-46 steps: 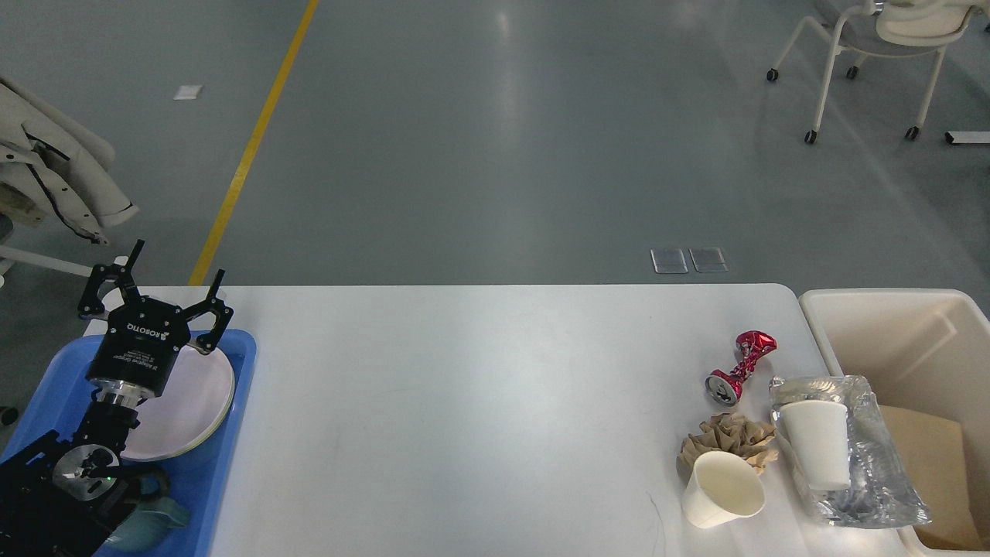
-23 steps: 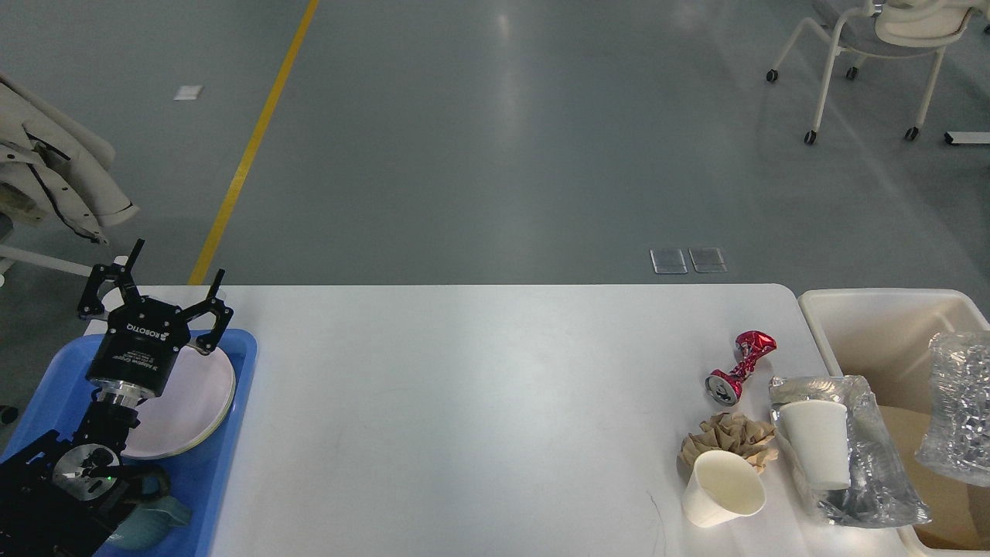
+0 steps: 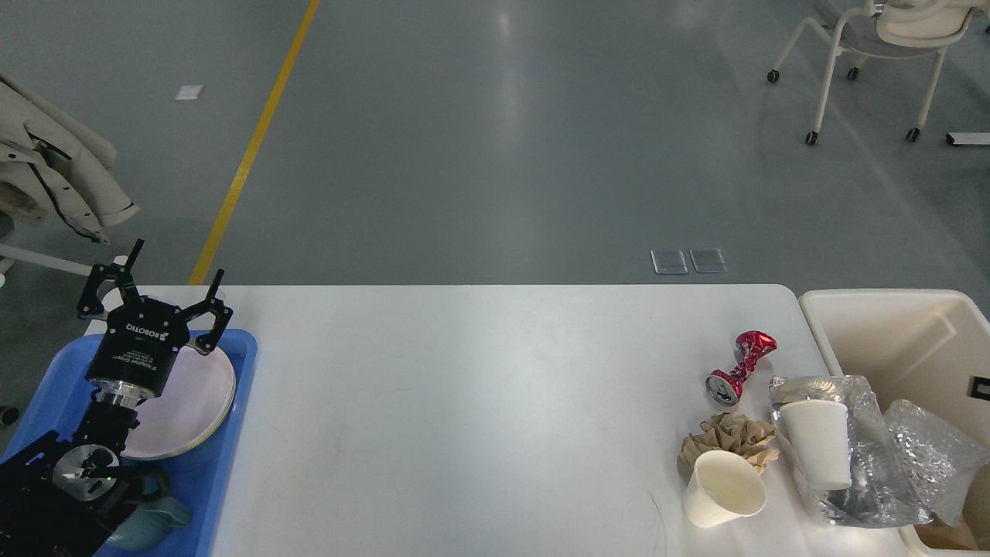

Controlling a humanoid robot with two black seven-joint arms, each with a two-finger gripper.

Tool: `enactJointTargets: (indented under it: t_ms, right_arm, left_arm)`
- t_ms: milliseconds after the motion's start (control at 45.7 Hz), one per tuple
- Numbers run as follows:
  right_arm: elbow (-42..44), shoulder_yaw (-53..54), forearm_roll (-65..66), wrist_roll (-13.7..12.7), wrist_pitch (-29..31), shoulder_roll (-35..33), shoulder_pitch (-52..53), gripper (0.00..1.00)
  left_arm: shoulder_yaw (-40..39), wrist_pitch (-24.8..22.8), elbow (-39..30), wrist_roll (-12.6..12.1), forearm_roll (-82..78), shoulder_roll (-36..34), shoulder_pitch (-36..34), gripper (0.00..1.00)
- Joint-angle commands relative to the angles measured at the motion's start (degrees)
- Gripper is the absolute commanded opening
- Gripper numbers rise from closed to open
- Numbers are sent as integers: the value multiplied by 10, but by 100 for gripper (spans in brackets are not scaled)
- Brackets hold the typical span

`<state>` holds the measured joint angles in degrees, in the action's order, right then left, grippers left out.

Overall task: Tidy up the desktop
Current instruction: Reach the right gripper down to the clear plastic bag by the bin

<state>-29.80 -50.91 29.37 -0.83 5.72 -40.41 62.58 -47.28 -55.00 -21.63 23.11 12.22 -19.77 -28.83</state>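
The white desktop holds litter at its right end: a crushed red can, a crumpled brown paper, a white paper cup standing upright, and a second white cup on its side on crumpled clear plastic. Another piece of crumpled clear plastic lies in the cream bin. My left gripper is open and empty above the far end of the blue tray. Only a small dark part shows at the right edge over the bin; the right gripper's fingers are hidden.
The blue tray at the left holds a white plate and a teal cup, partly under my left arm. Brown cardboard lies in the bin. A wheeled chair stands far back right.
A piece of crumpled clear plastic came into view over the bin half a second ago and now lies lower, inside the bin. The left arm has not moved.
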Motion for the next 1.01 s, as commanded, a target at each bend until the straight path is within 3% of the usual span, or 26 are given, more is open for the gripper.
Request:
enactJointTargets:
  t_ms: [0,153,285,394,526,701,832,876,985]
  right_arm:
    - [-176,-119,38,1,116,-56,301,100]
    - [-407,-202,40,2,376,-41,679,100]
    - [-545,-198,27,3,493,-28,850,100]
    - [-568,-193,10,8,493,-5,927,100]
    - [-555,-161,2,63,493,11,965,100]
    - [-553,-185,10,60,493,8,946,100]
    - [-554,-250,60,60,493,8,835,100]
    - [-554,-276,84,60,456,8,779,100]
    - [-524,-301,97,51,295,6,605,100]
  left_arm:
    - [0,0,0,0,0,0,0,97]
    - [0,0,0,0,0,0,0,97]
    - [0,0,0,0,0,0,0,97]
    - [0,0,0,0,0,0,0,97]
    - [0,0,0,0,0,0,0,97]
    - [0,0,0,0,0,0,0,97]
    - [0,0,0,0,-1,0,0,97]
    - [0,0,0,0,0,0,0,97]
    - [0,0,0,0,0,0,0,97]
